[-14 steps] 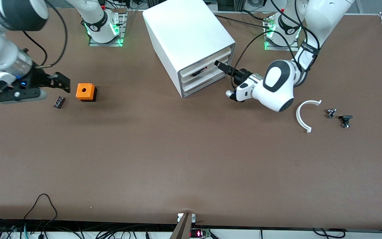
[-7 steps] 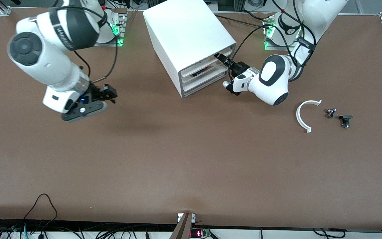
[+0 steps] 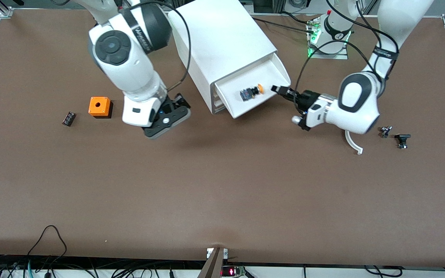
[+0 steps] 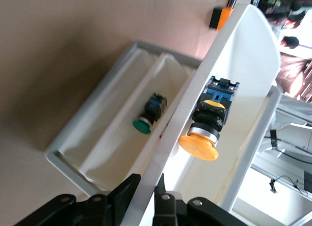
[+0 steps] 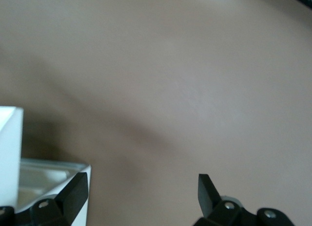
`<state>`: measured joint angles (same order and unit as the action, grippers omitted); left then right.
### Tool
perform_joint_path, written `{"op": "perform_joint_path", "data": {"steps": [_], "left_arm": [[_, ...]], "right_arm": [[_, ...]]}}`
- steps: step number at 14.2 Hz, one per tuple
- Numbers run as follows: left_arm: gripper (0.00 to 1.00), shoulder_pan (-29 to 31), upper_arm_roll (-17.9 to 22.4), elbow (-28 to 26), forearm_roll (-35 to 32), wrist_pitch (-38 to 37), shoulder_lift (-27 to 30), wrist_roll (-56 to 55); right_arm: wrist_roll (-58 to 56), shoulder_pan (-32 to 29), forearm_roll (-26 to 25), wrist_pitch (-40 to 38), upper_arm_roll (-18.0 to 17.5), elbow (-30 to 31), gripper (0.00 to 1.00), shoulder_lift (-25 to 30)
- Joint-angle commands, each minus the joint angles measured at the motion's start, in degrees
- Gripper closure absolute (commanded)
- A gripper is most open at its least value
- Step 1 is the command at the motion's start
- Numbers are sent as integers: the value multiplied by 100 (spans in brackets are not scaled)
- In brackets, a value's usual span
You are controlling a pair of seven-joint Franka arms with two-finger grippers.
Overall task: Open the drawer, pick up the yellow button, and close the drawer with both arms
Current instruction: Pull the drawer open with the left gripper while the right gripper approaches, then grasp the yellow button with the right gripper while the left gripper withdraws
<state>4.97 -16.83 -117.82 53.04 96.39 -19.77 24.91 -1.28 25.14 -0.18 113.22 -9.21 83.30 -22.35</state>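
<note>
left tool (image 3: 278, 90) pinches drawer (image 3: 280, 73) front, button (image 3: 252, 92) inside; right tool (image 3: 181, 101) wide open, empty, beside cabinet (image 3: 214, 34).

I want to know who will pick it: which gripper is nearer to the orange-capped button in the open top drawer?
The left. The left gripper is at the drawer rim, close beside the button. The right gripper hangs over the table beside the cabinet, open.

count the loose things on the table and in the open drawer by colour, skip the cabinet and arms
orange: 2 (button in the drawer, orange cube)
black: 3 (part by the cube, two parts at the left arm's end)
white: 1 (curved piece)
total: 6
</note>
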Motion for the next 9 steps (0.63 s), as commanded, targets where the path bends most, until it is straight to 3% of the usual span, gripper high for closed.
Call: {"op": "perform_joint_path", "data": {"steps": [1,2,3,5,7,9], "left_arm": [[85,-40,110,162,-303,179,26,-109],[10,12,128,162,-312,187,78,-31],[0,30,136,180,-312,231,165,-30],[0,91,154,171,-321,572,437,-30],[0,109,355,328,-1212,968,893,-39],[0,118,820,705,-1970,1022,1316,-47]], "right_arm": [[-606,245,0,182,42,-690,0,-505],[-1027,333,70,192,42,-953,0,-733],[-1415,395,210,166,-19,-1278,0,-953],[-2127,666,238,174,-73,-1666,0,-1227],[-2481,991,229,183,-73,-1913,0,-1420],[-2823,1282,203,183,-73,-1923,0,-1500]]}}
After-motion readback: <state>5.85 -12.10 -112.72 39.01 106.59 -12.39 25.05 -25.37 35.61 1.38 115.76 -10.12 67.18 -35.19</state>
